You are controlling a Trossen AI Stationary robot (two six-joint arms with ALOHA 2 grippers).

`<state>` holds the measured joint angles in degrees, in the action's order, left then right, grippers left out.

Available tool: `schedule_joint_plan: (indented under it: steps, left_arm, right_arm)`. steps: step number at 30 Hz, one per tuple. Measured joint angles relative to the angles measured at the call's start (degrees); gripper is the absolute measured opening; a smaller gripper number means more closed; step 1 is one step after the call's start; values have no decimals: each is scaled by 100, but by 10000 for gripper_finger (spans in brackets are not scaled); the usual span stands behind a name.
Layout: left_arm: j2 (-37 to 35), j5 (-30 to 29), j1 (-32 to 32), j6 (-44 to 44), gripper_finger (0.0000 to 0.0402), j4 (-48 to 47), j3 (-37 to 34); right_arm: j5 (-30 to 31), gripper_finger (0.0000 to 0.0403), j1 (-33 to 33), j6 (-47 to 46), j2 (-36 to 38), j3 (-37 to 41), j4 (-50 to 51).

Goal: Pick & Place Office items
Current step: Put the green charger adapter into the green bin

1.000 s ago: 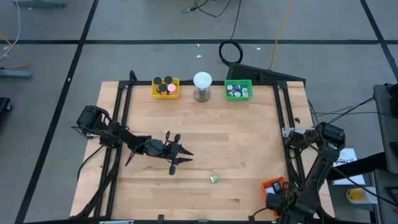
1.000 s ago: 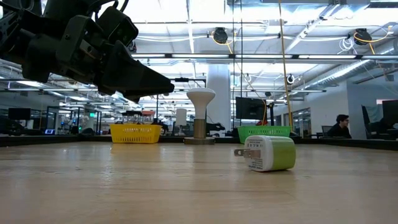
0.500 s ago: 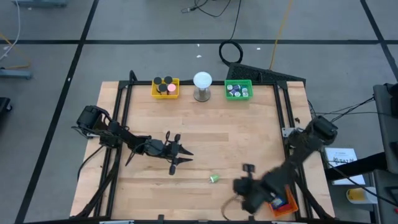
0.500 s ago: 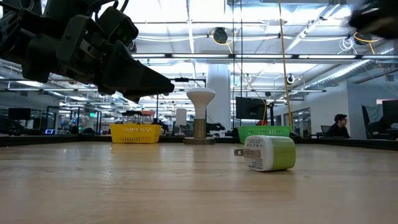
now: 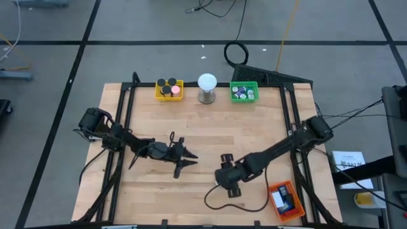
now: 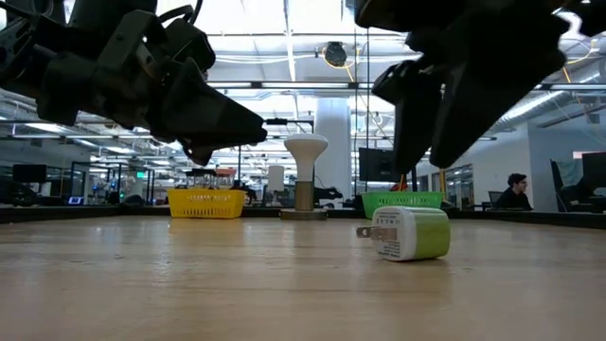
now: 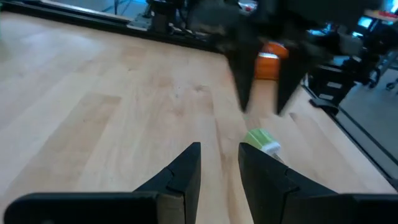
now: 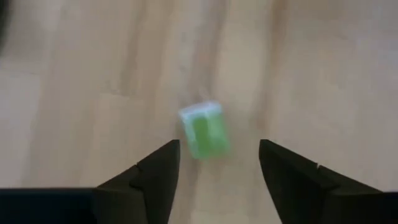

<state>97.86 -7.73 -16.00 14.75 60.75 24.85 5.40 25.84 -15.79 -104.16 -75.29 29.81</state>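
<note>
A small green-and-white plug block (image 8: 204,129) lies on its side on the wooden table (image 5: 254,143), in the near middle (image 6: 407,234) (image 7: 261,140). In the high view my right gripper (image 5: 226,177) covers it. My right gripper (image 8: 217,163) (image 6: 445,133) hangs open just above the block, fingers slanting down, one on each side, touching nothing. My left gripper (image 5: 186,163) (image 7: 219,158) waits to the left of the block, almost level and a little above the table. A narrow gap shows between its fingers, with nothing in it.
At the far edge stand a yellow tray (image 5: 169,90) with black caps and a pink disc, a white ball on a metal stand (image 5: 206,88) and a green tray (image 5: 243,92). An orange tray (image 5: 283,198) sits at the near right corner. A black cable loop (image 5: 222,202) lies near the front edge.
My right gripper has swung from the near right corner, by the orange tray, toward the table's left, and now hangs over the green plug block. My left gripper has rolled a little in place. The block has stayed where it was.
</note>
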Motion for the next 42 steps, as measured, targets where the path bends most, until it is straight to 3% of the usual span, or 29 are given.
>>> schedule_joint_plan:
  steps: [4, 10, 14, 19, 24, 29, 34, 38, 42]
  left_arm:
    - [0, 0, 76, -47, 108, -24, 12]
    - [0, 4, 104, 61, 108, -57, 12]
    - [0, 1, 104, 55, 108, -56, 12]
    - [0, -7, 104, 56, 108, -55, 12]
    - [0, -112, 10, 46, 111, -54, 20]
    - [0, -401, -104, -23, 154, -135, 207]
    - [0, -438, -108, -262, 228, -1221, 850]
    - [-16, -236, -158, -639, 276, -2571, 1304]
    - [-156, -334, -506, -963, 278, -3285, 1411]
  right_arm:
    - [-126, 227, 46, 128, -233, -2, -253]
    - [-120, 217, 38, 155, -615, 5, -296]
    - [-96, 194, 4, 139, -774, 2, -386]
    - [226, 124, -2, 67, -795, 104, -737]
    - [833, 116, 49, -87, -263, 1122, -2264]
    - [1593, 51, -152, -616, 344, 2665, -4510]
    - [1693, 14, -436, -623, 551, 3623, -6516]
    - [1693, 1, -452, -420, 542, 3799, -6765]
    - [1686, 12, -435, -409, 546, 3797, -6656]
